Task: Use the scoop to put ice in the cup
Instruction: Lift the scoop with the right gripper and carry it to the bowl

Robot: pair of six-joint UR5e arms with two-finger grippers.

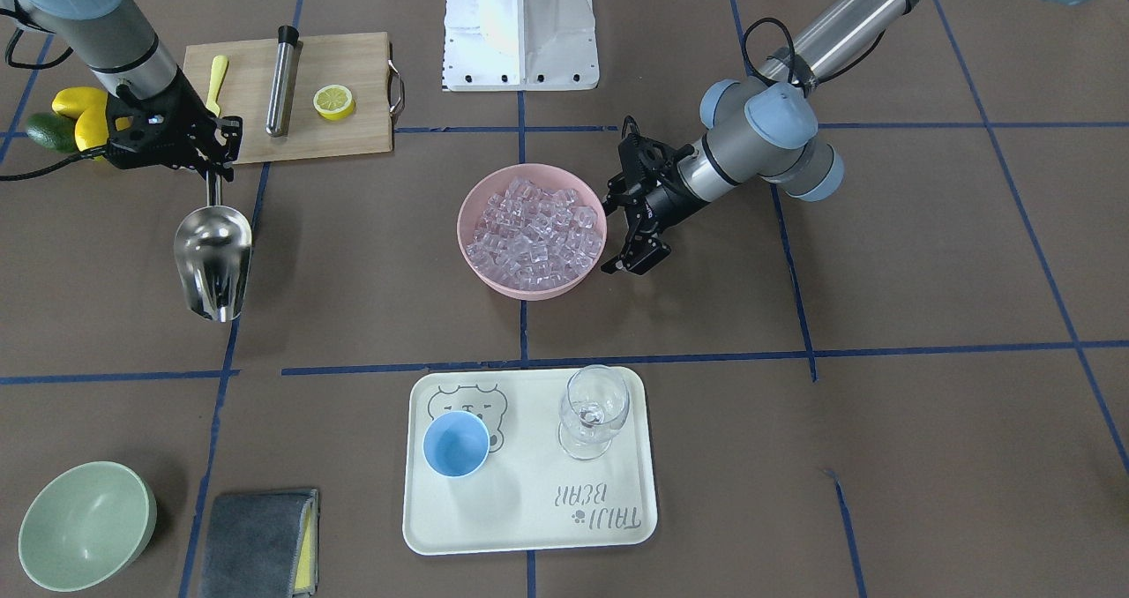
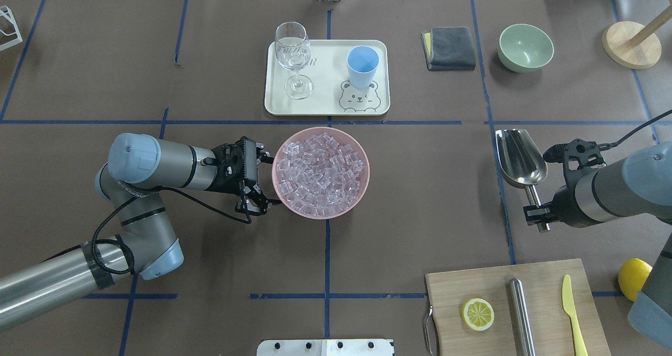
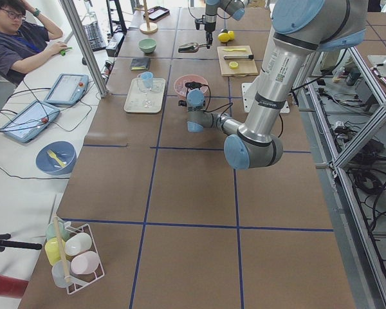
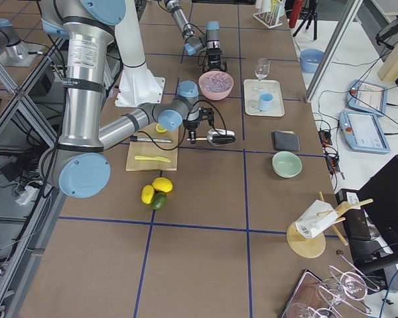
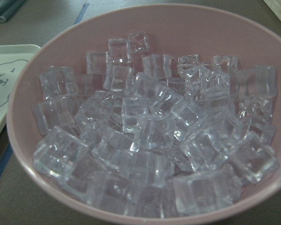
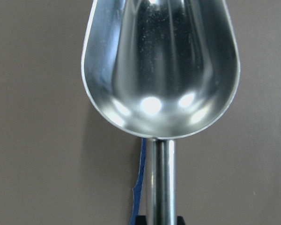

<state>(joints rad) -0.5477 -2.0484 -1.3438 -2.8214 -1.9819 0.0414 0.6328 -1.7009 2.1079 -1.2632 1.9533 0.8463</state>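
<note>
Wood cutting board point(image 2: 546, 277) lies nearest the robot on its right, carrying a lemon slice point(image 2: 478, 314), a steel tube point(image 2: 522, 314) and a yellow knife point(image 2: 572, 314). Farther out, the right end effector point(image 2: 538, 214) is clamped on the thin handle of the scoop point(image 2: 520, 156), whose empty trough points away from the robot, well to the right of the pink bowl point(image 2: 321, 215). The ice point(image 2: 320, 172) fills that bowl at the middle of the table point(image 2: 420, 188). The left end effector point(image 2: 266, 181) sits just beside the bowl's left rim, jaws spread wide with nothing between them. Farthest off, the cup point(image 2: 362, 66) stands upright and empty on a cream tray point(image 2: 325, 93), next to a printed bear point(image 2: 354, 96), with a wine glass point(image 2: 293, 51) on the tray's other side.
</note>
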